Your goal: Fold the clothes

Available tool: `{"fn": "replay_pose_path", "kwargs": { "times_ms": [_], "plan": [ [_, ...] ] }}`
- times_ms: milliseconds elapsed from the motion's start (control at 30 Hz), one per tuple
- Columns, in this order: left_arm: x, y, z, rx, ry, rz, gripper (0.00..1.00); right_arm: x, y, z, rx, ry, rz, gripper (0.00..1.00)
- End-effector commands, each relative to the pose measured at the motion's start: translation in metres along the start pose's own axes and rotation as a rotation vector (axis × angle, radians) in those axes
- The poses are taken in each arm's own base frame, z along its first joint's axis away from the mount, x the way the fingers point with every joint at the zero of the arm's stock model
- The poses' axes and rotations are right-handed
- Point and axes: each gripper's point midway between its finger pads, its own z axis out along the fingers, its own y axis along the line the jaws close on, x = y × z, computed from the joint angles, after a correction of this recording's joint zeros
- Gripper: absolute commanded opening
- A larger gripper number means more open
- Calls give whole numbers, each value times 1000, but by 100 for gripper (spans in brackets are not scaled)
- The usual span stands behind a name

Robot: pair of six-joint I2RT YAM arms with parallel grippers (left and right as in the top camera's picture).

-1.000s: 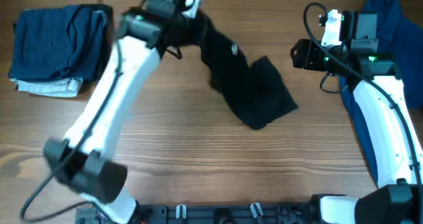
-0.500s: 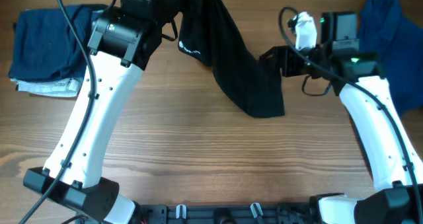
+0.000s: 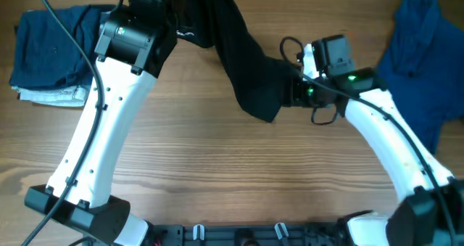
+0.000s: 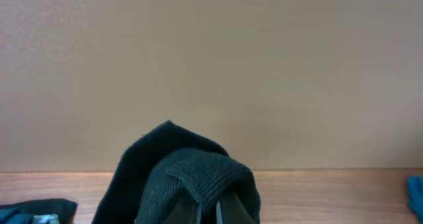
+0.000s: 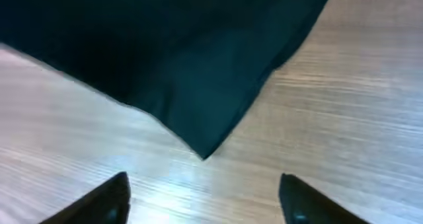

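The long black shirt hangs from my left gripper at the table's back, its lower end trailing to the table near the centre. In the left wrist view my left gripper is shut on a ribbed edge of the black shirt. My right gripper is open beside the shirt's lower end; in the right wrist view its fingertips are spread wide just short of a hanging corner of the shirt.
A folded navy pile on a pale cloth lies at the back left. A royal-blue garment lies at the back right. Bare wooden tabletop fills the front.
My right gripper has moved left and down to the shirt's lower end. The shirt's lower end has drawn left and narrowed. My left gripper holds it higher than before.
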Motion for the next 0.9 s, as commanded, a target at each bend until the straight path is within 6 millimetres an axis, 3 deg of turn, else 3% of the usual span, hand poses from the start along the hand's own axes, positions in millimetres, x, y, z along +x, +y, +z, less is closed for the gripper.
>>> {"fn": "replay_pose_path", "kwargs": {
  "times_ms": [0,133,233,367,567,667,767,800,833,867],
  "plan": [
    [-32,5,-24,-11,-80,-43,4,11,-15,32,34,19,81,62],
    [-24,6,-24,-17,-50,-33,4,16,-22,66,27,28,108,58],
    [-22,6,-23,-19,-41,-31,4,30,-20,79,21,96,108,49],
    [-15,8,-23,-25,-14,-23,4,47,-3,86,21,149,78,49],
    [-7,9,-23,-32,18,-12,4,71,2,117,79,220,95,42],
    [-6,10,-23,-33,23,-10,4,64,8,125,63,189,76,33],
    [-4,10,-23,-35,32,-8,4,51,8,127,71,131,73,30],
    [-3,10,-23,-35,34,-7,4,49,5,127,87,120,78,22],
    [-3,10,-23,-36,37,-6,4,47,1,127,110,107,84,4],
    [-3,11,-23,-37,37,-6,4,45,1,126,113,99,83,4]
  ]
}}
